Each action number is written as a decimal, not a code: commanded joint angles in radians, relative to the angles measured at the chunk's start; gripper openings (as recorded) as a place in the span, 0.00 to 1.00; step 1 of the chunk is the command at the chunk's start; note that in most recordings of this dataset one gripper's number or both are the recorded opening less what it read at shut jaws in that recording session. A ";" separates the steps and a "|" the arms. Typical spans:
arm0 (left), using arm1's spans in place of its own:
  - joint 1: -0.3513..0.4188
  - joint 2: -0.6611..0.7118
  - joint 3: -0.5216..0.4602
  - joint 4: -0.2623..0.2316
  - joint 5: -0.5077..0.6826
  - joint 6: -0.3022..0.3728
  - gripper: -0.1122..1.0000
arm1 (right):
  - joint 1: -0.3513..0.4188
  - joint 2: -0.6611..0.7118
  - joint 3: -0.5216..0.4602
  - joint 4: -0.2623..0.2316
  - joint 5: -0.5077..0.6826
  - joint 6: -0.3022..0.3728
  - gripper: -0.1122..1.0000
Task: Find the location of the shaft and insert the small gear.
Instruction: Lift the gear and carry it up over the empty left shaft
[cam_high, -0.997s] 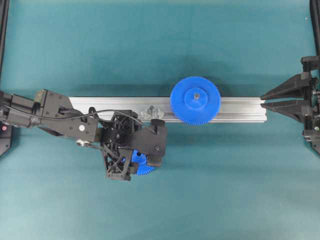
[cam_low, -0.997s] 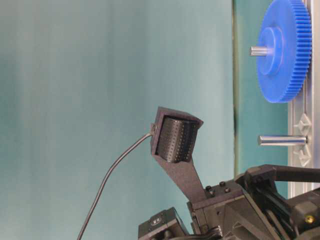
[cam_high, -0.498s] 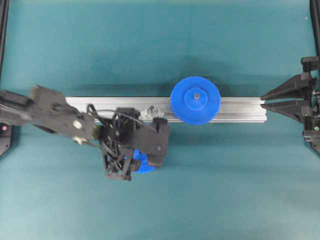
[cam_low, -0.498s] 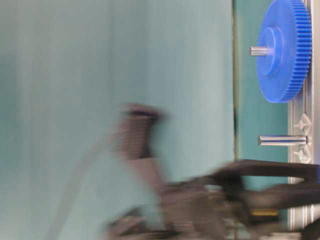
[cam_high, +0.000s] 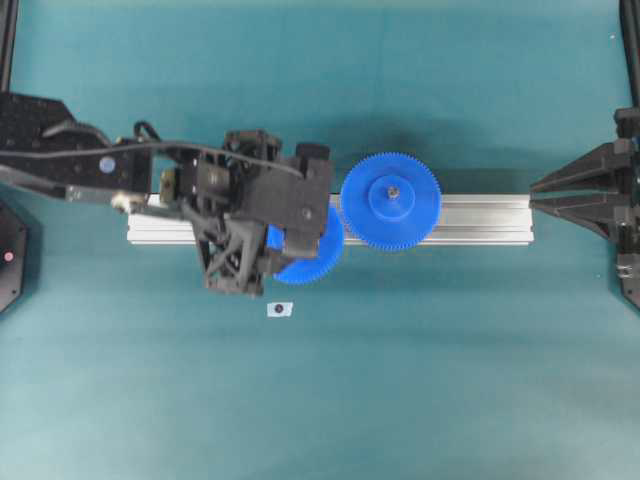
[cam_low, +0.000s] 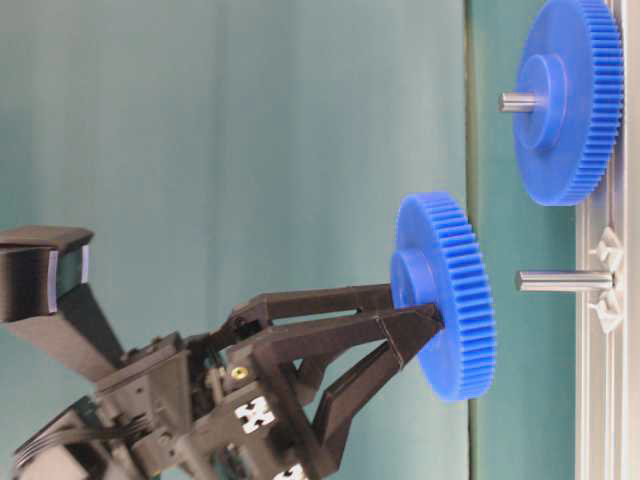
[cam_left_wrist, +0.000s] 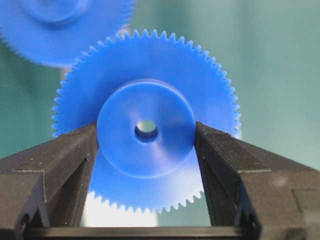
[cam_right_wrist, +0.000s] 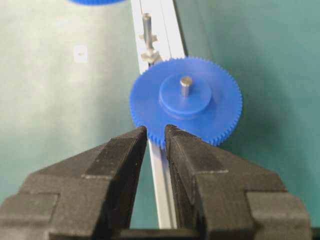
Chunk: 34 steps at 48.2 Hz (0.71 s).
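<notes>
The desk (cam_high: 480, 380) was covered in teal, and a rail (cam_high: 480, 218) lay across its middle. On the rail the large gear (cam_high: 390, 200) was already seated on its own pin. The left arm (cam_high: 60, 150) was stretched in from the left over the rail, with the wrist bent so that the left gripper (cam_low: 425, 300) was aimed at the rail.

The small gear (cam_low: 445, 295) was gripped by its hub between the left jaws, clear of the desk, its flat face turned to the rail. The pick-up was thus judged done and the insertion judged not yet done. In the table-level view the shaft (cam_low: 563, 281) stood bare on the rail, with a gap left between its tip and the gear. The hole (cam_left_wrist: 146, 131) appeared roughly in line with the shaft, though exact alignment could not be told. Aligning and pushing on were judged to remain.

The right gripper (cam_right_wrist: 155, 132) was parked at the right end of the rail, its jaws nearly closed on nothing. A white square (cam_high: 280, 310) lay on the desk just below the left gripper.
</notes>
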 joint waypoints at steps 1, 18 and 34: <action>0.015 0.012 -0.029 0.003 -0.005 0.021 0.69 | -0.003 0.006 -0.009 0.002 -0.003 0.008 0.40; 0.038 0.103 -0.038 0.003 -0.020 0.067 0.69 | -0.005 0.000 -0.003 0.003 -0.003 0.008 0.40; 0.077 0.118 -0.034 0.003 -0.011 0.069 0.69 | -0.014 -0.012 0.003 0.002 -0.003 0.008 0.40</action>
